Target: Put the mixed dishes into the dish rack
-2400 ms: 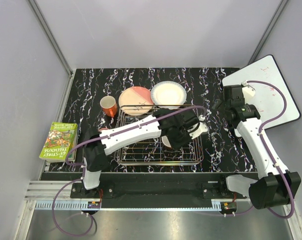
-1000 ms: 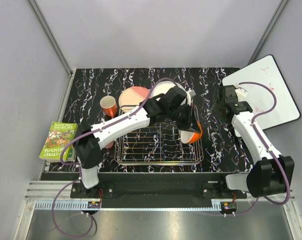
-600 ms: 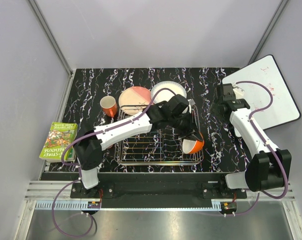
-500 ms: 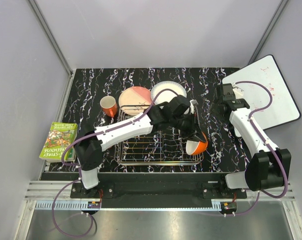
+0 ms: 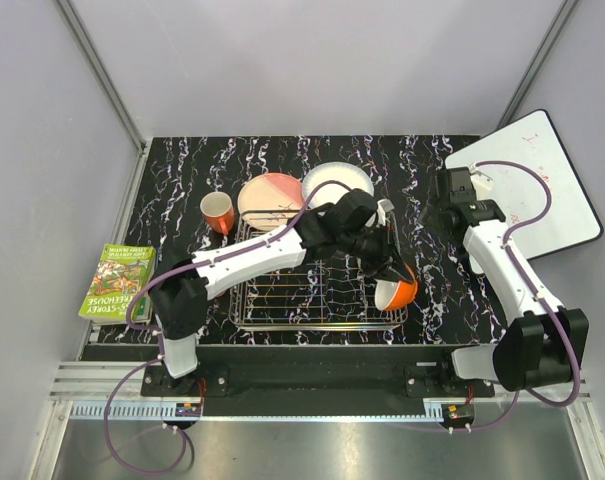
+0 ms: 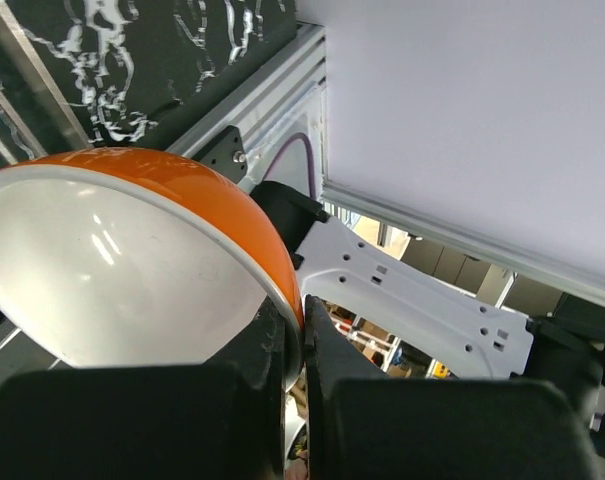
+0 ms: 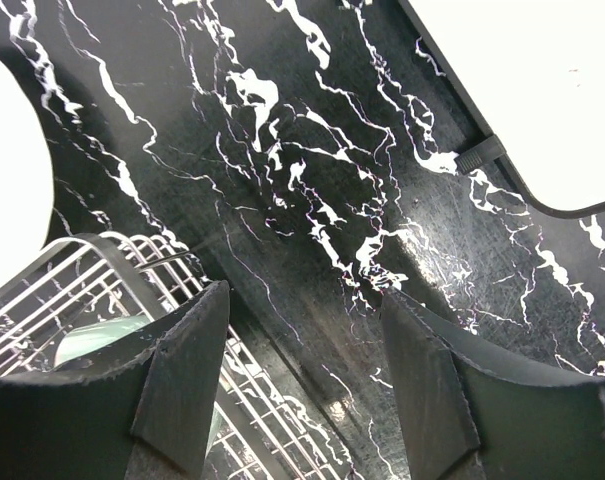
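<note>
The one legible text is on the cover of the green book [image 5: 117, 283] at the table's left edge, whose yellow title reads "65-Storey Treehouse". The smaller print above it is too small to read. The whiteboard [image 5: 542, 185] carries only faint marks — none readable.

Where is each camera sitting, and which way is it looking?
Top external: fixed high behind the robot, looking down on the table; left arm and right arm show whole.
Left wrist: on the left arm, looking along the left fingers pinching the orange bowl; right arm behind.
Right wrist: on the right arm, looking down between the open right fingers at table and dish rack corner.
Shared: top and left wrist both show the orange bowl.
</note>
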You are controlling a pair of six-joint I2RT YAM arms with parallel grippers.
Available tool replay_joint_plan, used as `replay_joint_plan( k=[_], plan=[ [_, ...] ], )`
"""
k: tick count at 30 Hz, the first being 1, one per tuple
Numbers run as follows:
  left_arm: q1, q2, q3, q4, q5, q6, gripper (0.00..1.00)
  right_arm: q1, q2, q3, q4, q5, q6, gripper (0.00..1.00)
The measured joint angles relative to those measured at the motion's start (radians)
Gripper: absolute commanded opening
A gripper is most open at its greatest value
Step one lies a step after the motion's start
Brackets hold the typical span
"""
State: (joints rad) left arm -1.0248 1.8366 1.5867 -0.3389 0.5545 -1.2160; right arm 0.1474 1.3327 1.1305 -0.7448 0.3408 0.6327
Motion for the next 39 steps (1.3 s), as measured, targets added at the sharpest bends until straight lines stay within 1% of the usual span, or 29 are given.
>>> replay_joint_plan(
  k=[4,7,8,11,12,14,17,22,28,39],
  plan=[
    [0.017,0.008,-0.035,0.013,0.023,-0.031,0.00,0.000,-0.031,0.000,0.000,0.009,0.000,0.70],
    [0.032,0.014,-0.087,0.060,0.053,-0.068,0.00,0.000,-0.040,-0.002,0.000,0.013,-0.001,0.70],
    [0.037,0.014,-0.102,0.069,0.060,-0.076,0.04,0.000,-0.040,-0.002,-0.001,0.013,-0.001,0.70],
    [0.050,0.014,-0.147,0.085,0.081,-0.099,0.07,0.000,-0.040,-0.002,0.000,0.014,-0.001,0.70],
    [0.055,0.014,-0.159,0.090,0.091,-0.106,0.10,0.000,-0.040,-0.002,0.000,0.013,-0.001,0.70],
    [0.062,0.014,-0.172,0.103,0.107,-0.116,0.11,0.000,-0.039,-0.002,0.000,0.013,-0.001,0.70],
    [0.073,0.014,-0.185,0.129,0.132,-0.129,0.25,0.000,-0.034,-0.002,-0.001,0.013,-0.001,0.70],
    [0.084,0.014,-0.192,0.158,0.156,-0.144,0.33,0.000,-0.026,-0.002,-0.001,0.013,-0.001,0.70],
    [0.084,0.023,-0.192,0.199,0.182,-0.151,0.32,0.000,-0.026,-0.002,-0.001,0.013,-0.001,0.70],
    [0.101,0.113,-0.188,0.245,0.199,-0.147,0.35,0.000,-0.029,-0.002,-0.002,0.014,-0.001,0.72]
  ],
)
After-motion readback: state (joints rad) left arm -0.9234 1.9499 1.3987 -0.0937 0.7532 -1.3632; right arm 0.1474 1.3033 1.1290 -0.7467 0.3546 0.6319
